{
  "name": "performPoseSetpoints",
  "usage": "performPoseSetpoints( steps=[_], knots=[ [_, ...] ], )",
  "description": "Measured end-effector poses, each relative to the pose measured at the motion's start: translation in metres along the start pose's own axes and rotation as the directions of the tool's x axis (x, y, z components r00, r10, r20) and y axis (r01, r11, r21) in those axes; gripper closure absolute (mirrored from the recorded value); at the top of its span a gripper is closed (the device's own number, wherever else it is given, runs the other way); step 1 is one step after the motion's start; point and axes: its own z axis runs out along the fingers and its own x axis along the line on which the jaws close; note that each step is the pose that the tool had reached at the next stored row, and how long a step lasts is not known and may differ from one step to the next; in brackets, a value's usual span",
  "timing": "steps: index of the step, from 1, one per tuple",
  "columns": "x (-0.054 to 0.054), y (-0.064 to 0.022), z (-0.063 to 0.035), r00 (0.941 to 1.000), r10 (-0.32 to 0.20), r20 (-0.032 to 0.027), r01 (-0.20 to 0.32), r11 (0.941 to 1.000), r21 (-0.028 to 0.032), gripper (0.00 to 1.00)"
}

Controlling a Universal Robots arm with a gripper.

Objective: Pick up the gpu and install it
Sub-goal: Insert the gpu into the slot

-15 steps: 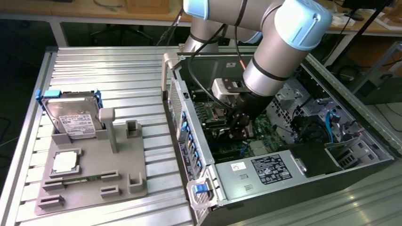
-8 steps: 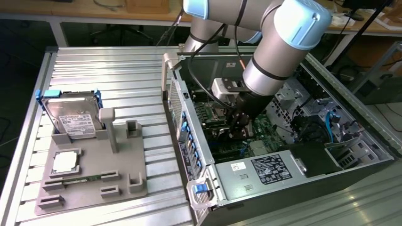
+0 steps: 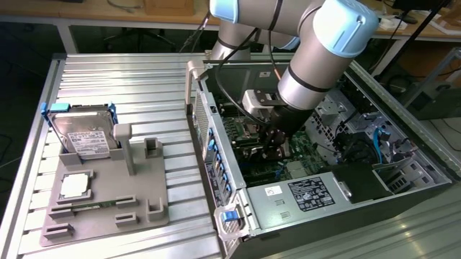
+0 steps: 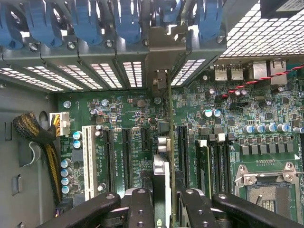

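In the wrist view, the hand (image 4: 162,209) is nearest the camera: its two black fingers (image 4: 138,209) stand at a narrow setting, closed on the gpu (image 4: 167,142). The card is held edge-on between them, so it appears as a thin green board running away from the hand, with a silver block beside it at the gripped end. The far end of the card reaches the silver metal bracket (image 4: 161,78) at the slotted rear wall of the case.

Below the card lies the green motherboard (image 4: 123,114). The card stands upright over the row of black expansion slots (image 4: 182,142), between a slot on one side and another on the other; whether its edge is seated in a slot cannot be told. A white expansion slot (image 4: 87,159) lies further aside, near a braided cable bundle (image 4: 35,133). On the other side sit memory slots (image 4: 213,161) and the empty processor socket (image 4: 268,183). Beyond the board, blue retaining clips (image 4: 85,19) line the rear wall.

In the exterior view, the arm (image 3: 324,59) reaches down into the open computer case (image 3: 303,162), which lies on its side on the ribbed metal tabletop (image 3: 122,86). At the exterior view's left, well apart from the case, a grey parts holder (image 3: 108,199) carries a hard drive (image 3: 83,132) with blue tabs, a processor (image 3: 75,186) and a narrow memory stick (image 3: 94,205).
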Motion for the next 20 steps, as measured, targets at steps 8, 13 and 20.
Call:
performPoseSetpoints(
  steps=[8, 13, 20],
  knots=[
    [-0.0002, 0.0001, -0.0011, 1.0000, 0.000, 0.0013, 0.000, 1.0000, -0.0001, 0.73],
    [-0.0008, 0.0013, -0.0014, 1.0000, 0.000, 0.0006, 0.000, 1.0000, -0.0003, 0.73],
    [-0.0009, 0.0015, 0.0012, 1.0000, 0.000, -0.0004, 0.000, 1.0000, -0.0008, 0.73]
  ],
)
